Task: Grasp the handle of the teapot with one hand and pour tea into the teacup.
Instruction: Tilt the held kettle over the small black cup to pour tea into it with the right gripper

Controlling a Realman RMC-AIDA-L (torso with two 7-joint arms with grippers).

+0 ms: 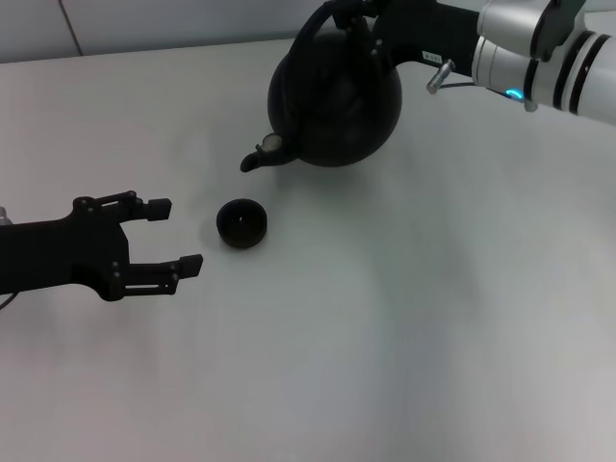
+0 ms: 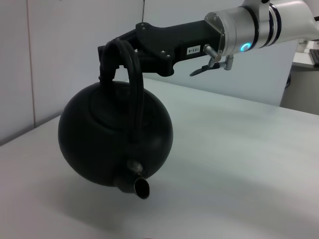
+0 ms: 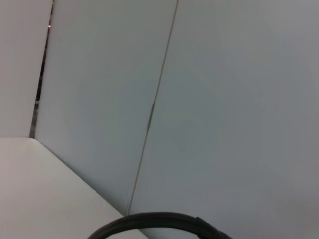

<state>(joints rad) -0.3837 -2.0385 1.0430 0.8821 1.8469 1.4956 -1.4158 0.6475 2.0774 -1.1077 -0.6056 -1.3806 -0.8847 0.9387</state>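
Observation:
The black teapot hangs from my right gripper, which is shut on the top of its arched handle. The pot is lifted off the table and tipped, with its spout pointing down toward the teacup. The spout is behind and just right of the cup, not over it. No tea shows at the spout or in the cup. My left gripper is open and empty, low over the table just left of the cup. The left wrist view shows the teapot, its handle and my right gripper. The right wrist view shows only an arc of the handle.
The white table carries only the cup. A pale wall runs along its far edge, right behind the teapot. My right arm reaches in from the far right.

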